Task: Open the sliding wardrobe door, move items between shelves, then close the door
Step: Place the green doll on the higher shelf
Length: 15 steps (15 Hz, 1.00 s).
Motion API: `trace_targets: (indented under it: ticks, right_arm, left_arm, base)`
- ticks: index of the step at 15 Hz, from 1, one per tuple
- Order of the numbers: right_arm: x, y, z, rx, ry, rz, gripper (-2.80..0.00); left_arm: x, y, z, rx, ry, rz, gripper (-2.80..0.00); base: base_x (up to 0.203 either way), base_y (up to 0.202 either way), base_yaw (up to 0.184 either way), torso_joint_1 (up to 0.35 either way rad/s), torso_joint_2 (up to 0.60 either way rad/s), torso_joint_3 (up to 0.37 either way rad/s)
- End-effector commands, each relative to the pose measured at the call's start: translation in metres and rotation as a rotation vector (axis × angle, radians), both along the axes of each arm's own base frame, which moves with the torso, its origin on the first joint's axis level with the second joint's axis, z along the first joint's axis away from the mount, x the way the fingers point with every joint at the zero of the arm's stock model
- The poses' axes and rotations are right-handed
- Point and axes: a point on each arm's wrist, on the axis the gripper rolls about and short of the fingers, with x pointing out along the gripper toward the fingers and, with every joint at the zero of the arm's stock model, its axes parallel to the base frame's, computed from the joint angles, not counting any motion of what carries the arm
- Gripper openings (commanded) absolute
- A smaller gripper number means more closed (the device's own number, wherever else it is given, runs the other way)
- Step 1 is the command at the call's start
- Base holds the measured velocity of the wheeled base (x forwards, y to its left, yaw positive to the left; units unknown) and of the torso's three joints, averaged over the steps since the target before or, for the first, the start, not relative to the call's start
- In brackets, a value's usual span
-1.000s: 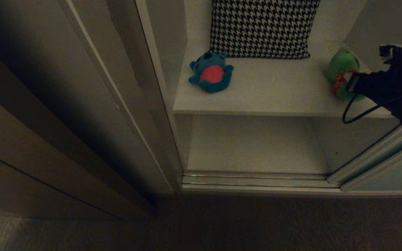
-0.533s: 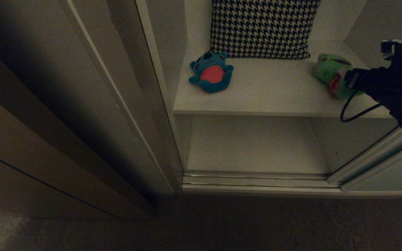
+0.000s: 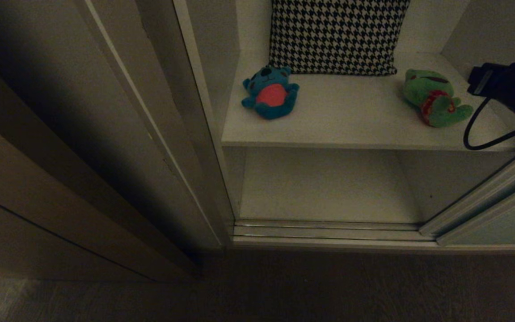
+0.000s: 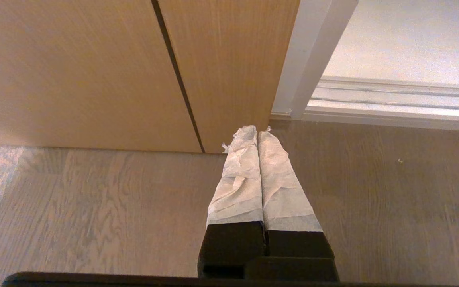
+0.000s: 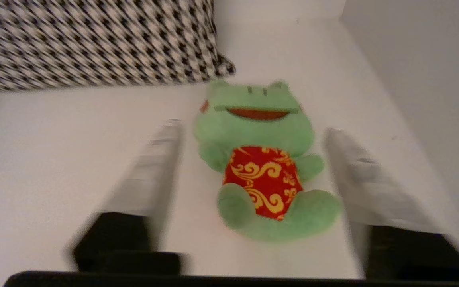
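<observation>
Since a second ago my right end effector [image 5: 253, 175] has let go of the frog [image 3: 434, 96] and pulled back toward the right edge of the head view. Then it covered part of the frog; now the toy lies free on its back on the upper shelf [image 3: 351, 120], near the right wall. In the right wrist view my two fingers [image 5: 153, 167] stand wide apart, one on each side of the frog, not touching it. The frog's head points toward the back, close to the corner of the checked pillow [image 3: 335, 36]. The bear [image 3: 270, 92] lies on the same shelf, at its left end, just before the pillow, well apart from the frog. The lower shelf [image 3: 329, 188] is under it. The door [image 3: 490, 201] is slid open to the right. My left end effector [image 4: 258, 133] hangs low over the wooden floor [image 4: 94, 207], its fingers pressed together with nothing between them, near the brown panels [image 4: 94, 71].
</observation>
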Motion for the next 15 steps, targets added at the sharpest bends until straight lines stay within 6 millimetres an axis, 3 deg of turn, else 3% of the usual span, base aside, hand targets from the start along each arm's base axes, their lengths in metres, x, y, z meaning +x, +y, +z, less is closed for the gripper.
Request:
trace_targets:
  ticks: [1,4,6,11,15]
  right_arm:
    - [-0.059,0.008,0.035,-0.012,-0.081,0.009,-2.8]
    - [-0.137,0.019,0.046,-0.025,-0.057,0.032,-2.8]
    - [-0.188,0.024,0.037,-0.034,0.012,0.04,-2.8]
    - [-0.29,0.032,-0.021,-0.031,0.093,0.03,-2.8]
    - [-0.344,0.037,-0.094,-0.021,0.197,0.007,-2.8]
  left_arm:
    - [0.0,0.0,0.0,0.0,0.002,0.0,-2.8]
    - [0.0,0.0,0.0,0.0,0.002,0.0,-2.8]
    - [0.0,0.0,0.0,0.0,0.002,0.0,-2.8]
    - [0.0,0.0,0.0,0.0,0.002,0.0,-2.8]
    - [0.0,0.0,0.0,0.0,0.002,0.0,-2.8]
  base:
    - [0.0,0.0,0.0,0.0,0.0,0.0]
    - [0.0,0.0,0.0,0.0,0.0,0.0]
    - [0.0,0.0,0.0,0.0,0.0,0.0]
    - [0.0,0.0,0.0,0.0,0.0,0.0]
    - [0.0,0.0,0.0,0.0,0.0,0.0]
